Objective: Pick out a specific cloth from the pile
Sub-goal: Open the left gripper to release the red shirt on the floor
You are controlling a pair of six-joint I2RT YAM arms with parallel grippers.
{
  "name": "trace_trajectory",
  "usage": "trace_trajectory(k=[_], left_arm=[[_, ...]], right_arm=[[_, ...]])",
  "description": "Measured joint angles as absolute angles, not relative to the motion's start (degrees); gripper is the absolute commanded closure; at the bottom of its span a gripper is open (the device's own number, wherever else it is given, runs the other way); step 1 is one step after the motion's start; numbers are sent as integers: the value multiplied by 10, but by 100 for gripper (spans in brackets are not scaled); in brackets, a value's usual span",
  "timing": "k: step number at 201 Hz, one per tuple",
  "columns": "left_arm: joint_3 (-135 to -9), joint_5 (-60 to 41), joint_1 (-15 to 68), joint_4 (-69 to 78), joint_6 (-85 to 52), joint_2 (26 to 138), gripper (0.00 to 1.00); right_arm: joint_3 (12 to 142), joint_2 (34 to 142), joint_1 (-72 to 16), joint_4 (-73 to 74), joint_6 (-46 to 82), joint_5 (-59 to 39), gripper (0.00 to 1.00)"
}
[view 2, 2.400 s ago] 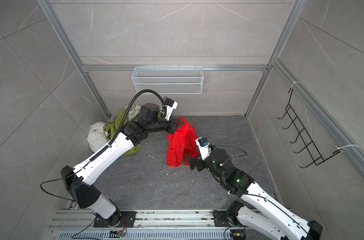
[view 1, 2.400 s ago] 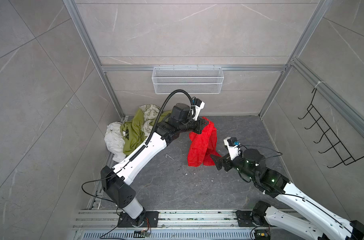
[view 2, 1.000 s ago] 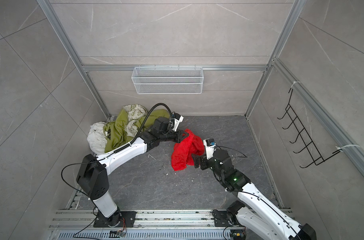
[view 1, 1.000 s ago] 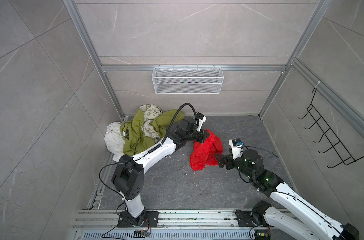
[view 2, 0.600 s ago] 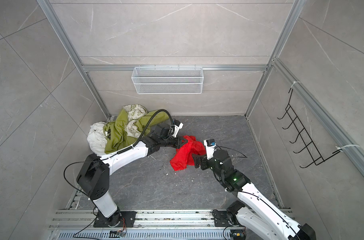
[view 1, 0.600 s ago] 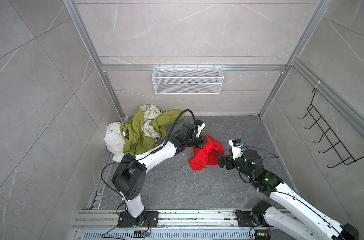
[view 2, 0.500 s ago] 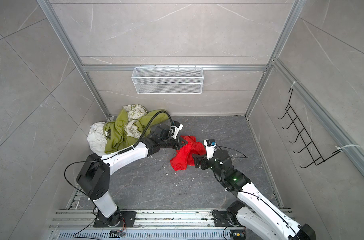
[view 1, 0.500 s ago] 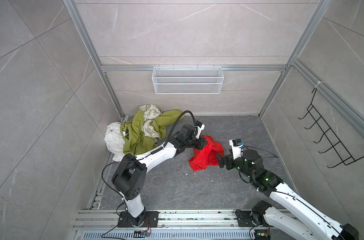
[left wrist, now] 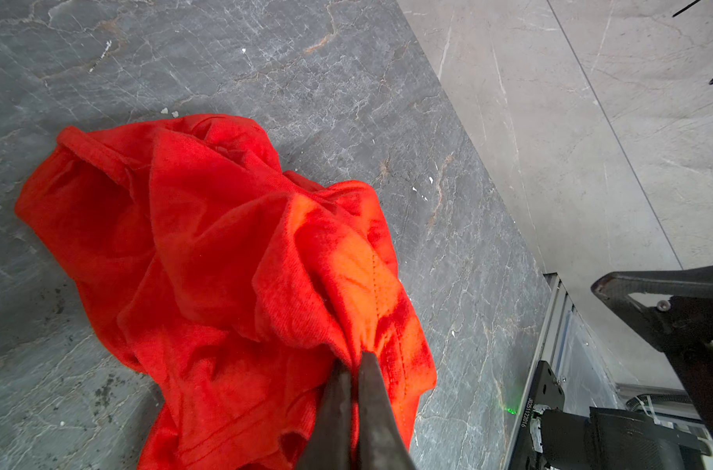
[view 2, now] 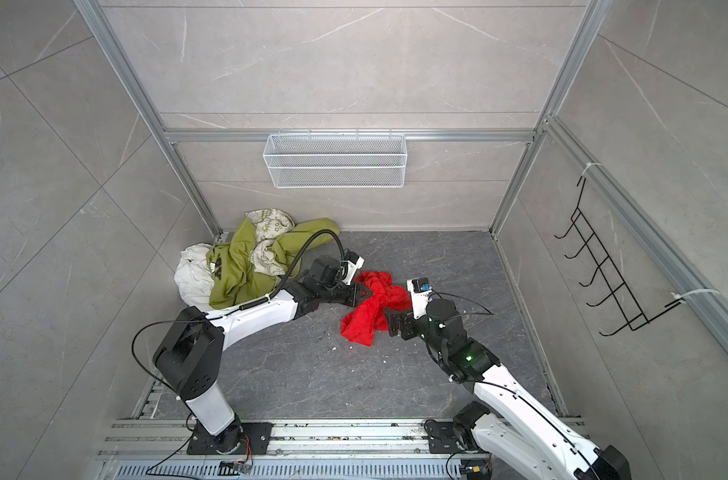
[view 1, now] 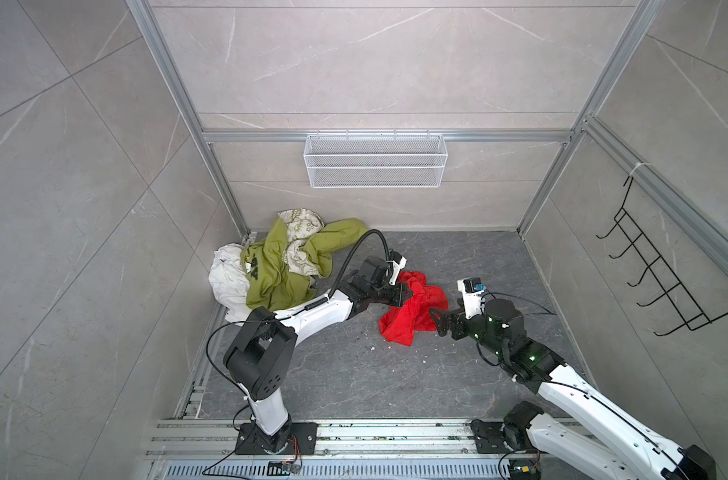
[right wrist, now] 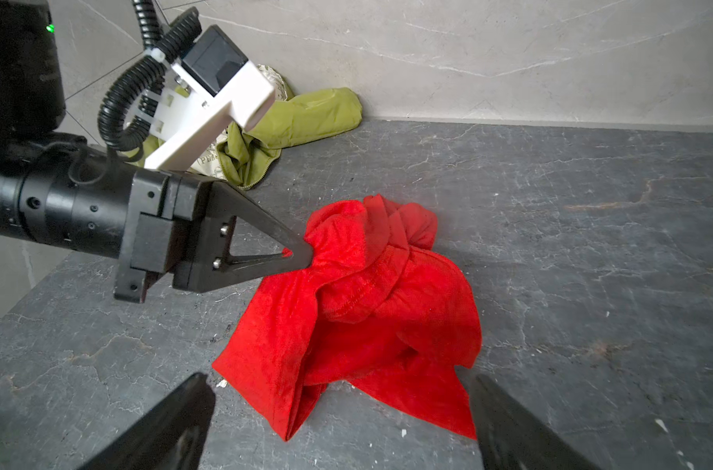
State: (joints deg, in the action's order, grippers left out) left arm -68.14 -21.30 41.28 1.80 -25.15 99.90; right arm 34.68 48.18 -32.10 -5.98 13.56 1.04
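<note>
Looking first at both top views, I see the cloth (view 1: pixel 410 322) lying crumpled on the dark stone counter (view 1: pixel 458 257), near the middle and well apart from the pile (view 1: pixel 279 266), which sits in the far left corner. The pile is an olive-green garment (view 1: pixel 271 286) with a cream leaf-print cloth (view 1: pixel 302 220) on it and a white cloth (view 1: pixel 225 282) at its left side. The left gripper (view 1: pixel 407 293) reaches in low from the left, and its jaws are pressed together on the upper left edge of the cloth. The right gripper (view 1: pixel 437 326) comes from the right and stands just beside the right side of the cloth; from here I cannot tell whether it touches. A white wire basket (view 1: pixel 375 166) hangs on the back wall.

In the left wrist view, the two fingers (left wrist: pixel 373 415) of the left gripper meet at their tips and pinch a bunched fold of the red fabric. The rest of the cloth spreads away from them on the counter in loose wrinkles. One black finger (left wrist: pixel 680 321) of the right gripper shows in this picture too, apart from the cloth.

In the right wrist view, the jaws of the right gripper (right wrist: pixel 340 379) are spread wide, one at each side of the near edge of the cloth, and they hold nothing. Beyond, the tip of the left gripper (right wrist: pixel 302 254) bites a gathered part of the cloth. Part of the olive-green garment (right wrist: pixel 306 118) lies behind it, beside the wall.
</note>
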Motion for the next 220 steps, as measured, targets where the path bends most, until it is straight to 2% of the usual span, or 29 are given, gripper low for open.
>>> trace_trajectory(k=[114, 139, 156, 198, 220], left_arm=[[-639, -212, 413, 44, -261, 1001, 100], [-636, -211, 413, 47, -263, 1001, 77], [-635, -210, 413, 48, -266, 1001, 65], [-634, -196, 413, 42, -264, 987, 55], [-634, -193, 413, 39, -259, 972, 41]], right_arm=[[342, 488, -318, -49, 136, 6, 0], [342, 488, -318, -49, 136, 6, 0], [342, 488, -318, -49, 136, 7, 0], [342, 488, -318, -49, 135, 9, 0], [342, 487, -317, -49, 135, 9, 0]])
